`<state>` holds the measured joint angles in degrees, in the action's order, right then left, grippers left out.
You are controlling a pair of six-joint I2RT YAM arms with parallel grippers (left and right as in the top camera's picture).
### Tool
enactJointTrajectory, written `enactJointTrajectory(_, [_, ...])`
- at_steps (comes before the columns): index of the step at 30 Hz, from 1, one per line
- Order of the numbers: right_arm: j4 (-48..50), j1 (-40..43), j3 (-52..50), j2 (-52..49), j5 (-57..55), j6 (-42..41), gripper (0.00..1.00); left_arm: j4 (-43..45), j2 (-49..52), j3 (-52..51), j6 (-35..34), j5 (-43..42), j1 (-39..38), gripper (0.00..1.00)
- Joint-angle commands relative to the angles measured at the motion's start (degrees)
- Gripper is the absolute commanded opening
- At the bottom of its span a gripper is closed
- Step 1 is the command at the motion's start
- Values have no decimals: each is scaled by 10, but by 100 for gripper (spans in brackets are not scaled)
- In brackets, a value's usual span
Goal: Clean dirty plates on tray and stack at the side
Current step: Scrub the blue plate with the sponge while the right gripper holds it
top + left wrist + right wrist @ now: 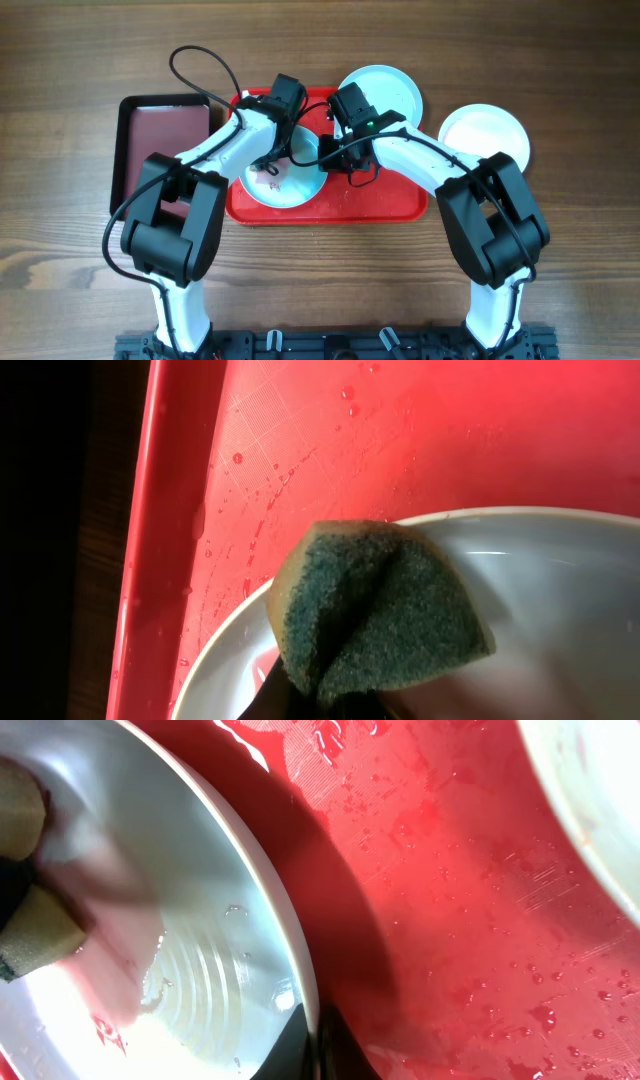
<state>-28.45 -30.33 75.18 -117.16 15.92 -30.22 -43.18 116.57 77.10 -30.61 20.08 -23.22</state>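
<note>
Partly off-frame: plate (200,970), sponge (40,925)

Plates, three: one aqua plate (290,188), another aqua plate (388,85), one white plate (485,135). Trays, two: red tray (385,200), maroon tray (160,130). Sponge (380,610), one. Robot arms, two.

The overhead camera looks straight down on the wooden tabletop (560,60) from well above. It is far enough to take in both arms whole, with their bases at the lower edge and the red tray (400,205) at centre.

The left wrist camera sits very close over the tray's left part. The rim runs up the left of the frame and a sponge (380,610) fills the lower middle.

The right wrist camera is just as close, looking across the plate (200,980) at left toward a second plate (600,800) in the upper right corner.

Both wrist views share the plate (560,580) and the sponge (40,925), and the overhead view shows the plate (295,190) too.
</note>
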Motion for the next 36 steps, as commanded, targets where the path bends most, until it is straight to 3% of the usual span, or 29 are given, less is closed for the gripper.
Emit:
enactJointTrajectory(1, [1,13,1,-19,35,2,4,-25,35,-21,18,-94,3,4])
enactJointTrajectory(5, [4,53,1,-46,128,13,4,-43,35,-21,21,-194,24,4])
enactJointTrajectory(8, [10,75,1,-64,200,33,4,-44,35,-21,93,-303,48,4])
enactJointTrajectory(12, [16,75,1,-66,201,33,4,-79,35,-21,171,-425,52,4])
enactJointTrajectory(16, [19,75,1,-66,201,33,4,-102,35,-26,210,-430,21,4])
enactJointTrajectory(18, [19,75,1,-66,201,33,4,-74,35,-44,190,-399,6,4])
enactJointTrajectory(24, [21,75,1,-66,199,32,4,-18,35,-90,-95,-81,2,4])
enactJointTrajectory(27, [22,75,1,-66,199,32,4,-18,35,-92,-192,37,2,4])
enactJointTrajectory(32, [20,75,1,-66,199,32,4,-45,35,-92,-243,101,2,4])
enactJointTrajectory(36, [22,75,1,-66,197,32,4,-53,35,-92,-232,130,2,4])
